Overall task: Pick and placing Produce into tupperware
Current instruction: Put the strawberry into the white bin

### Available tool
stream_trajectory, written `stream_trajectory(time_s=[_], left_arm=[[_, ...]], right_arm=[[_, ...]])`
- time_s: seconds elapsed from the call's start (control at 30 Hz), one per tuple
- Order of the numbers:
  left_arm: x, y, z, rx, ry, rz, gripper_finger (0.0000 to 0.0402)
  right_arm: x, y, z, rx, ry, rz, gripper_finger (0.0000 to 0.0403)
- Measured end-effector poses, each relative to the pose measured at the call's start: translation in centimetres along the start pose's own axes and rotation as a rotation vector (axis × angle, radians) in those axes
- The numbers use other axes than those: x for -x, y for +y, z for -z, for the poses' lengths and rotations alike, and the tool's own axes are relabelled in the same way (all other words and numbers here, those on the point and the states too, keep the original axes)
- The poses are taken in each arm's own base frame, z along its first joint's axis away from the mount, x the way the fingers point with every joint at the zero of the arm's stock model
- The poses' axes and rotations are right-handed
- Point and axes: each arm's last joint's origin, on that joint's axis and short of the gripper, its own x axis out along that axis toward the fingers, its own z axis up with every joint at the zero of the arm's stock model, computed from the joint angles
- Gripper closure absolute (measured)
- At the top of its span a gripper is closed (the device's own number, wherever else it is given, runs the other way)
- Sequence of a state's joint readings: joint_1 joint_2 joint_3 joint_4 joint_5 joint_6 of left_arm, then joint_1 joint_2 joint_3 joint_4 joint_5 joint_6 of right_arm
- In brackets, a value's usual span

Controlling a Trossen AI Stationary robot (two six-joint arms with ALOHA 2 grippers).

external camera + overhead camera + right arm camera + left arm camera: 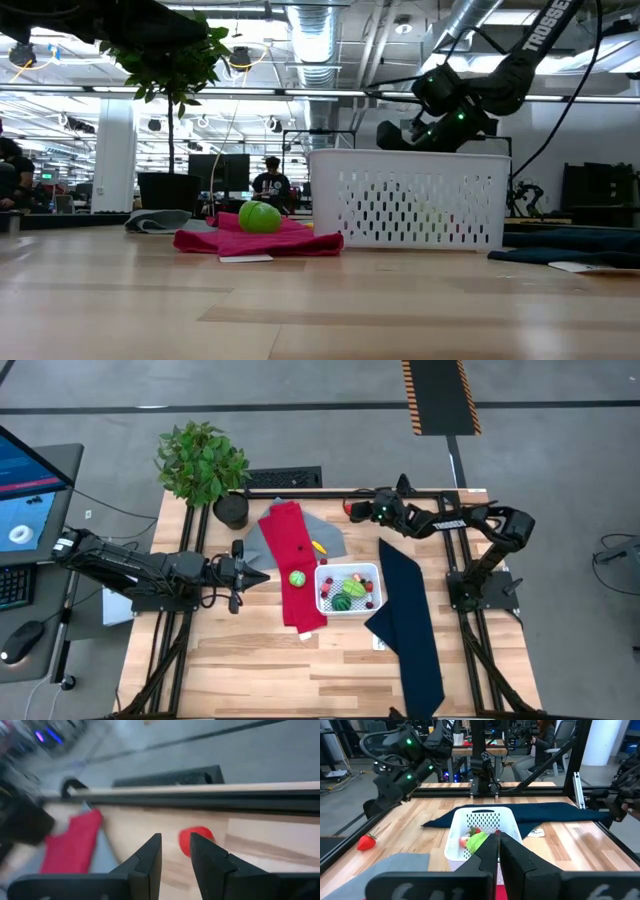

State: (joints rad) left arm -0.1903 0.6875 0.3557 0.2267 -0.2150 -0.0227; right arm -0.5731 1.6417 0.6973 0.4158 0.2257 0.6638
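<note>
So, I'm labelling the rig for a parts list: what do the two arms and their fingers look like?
Both arms are dark, jointed tubes. The right arm carries white TROSSEN lettering, a black cable looping beside it and small green indicator lights near its wrist. The left arm is likewise black, with a pale end at its base. The left gripper and right gripper have flat, black, wedge-shaped fingers.
</note>
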Motion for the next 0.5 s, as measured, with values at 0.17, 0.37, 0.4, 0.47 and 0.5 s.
stream_trajectory(time_s=[0.17, 0.37, 0.4, 0.47, 0.5], left_arm=[[0.0, 0.0, 0.0, -0.001, 0.002, -0.001, 0.0395], [0.0, 0.0, 0.0, -0.001, 0.002, 0.0, 0.0395], [0.0, 0.0, 0.0, -0.001, 0.0, 0.0, 0.0395], [0.0, 0.0, 0.0, 0.0, -0.002, -0.001, 0.0395], [0.0, 0.0, 0.0, 0.0, -0.002, 0.0, 0.0395]], right_arm=[[-0.4, -0.4, -0.9, 0.052, 0.071, 0.053, 0.0273], [-0.6, -1.5, -1.5, 0.033, 0.218, 0.035, 0.0257], [-0.6, -1.7, -1.5, 0.031, 0.233, 0.046, 0.0255], [-0.5, -1.8, -1.5, 0.047, 0.242, 0.055, 0.0253], [-0.5, -1.8, -1.5, 0.062, 0.241, 0.052, 0.0252]])
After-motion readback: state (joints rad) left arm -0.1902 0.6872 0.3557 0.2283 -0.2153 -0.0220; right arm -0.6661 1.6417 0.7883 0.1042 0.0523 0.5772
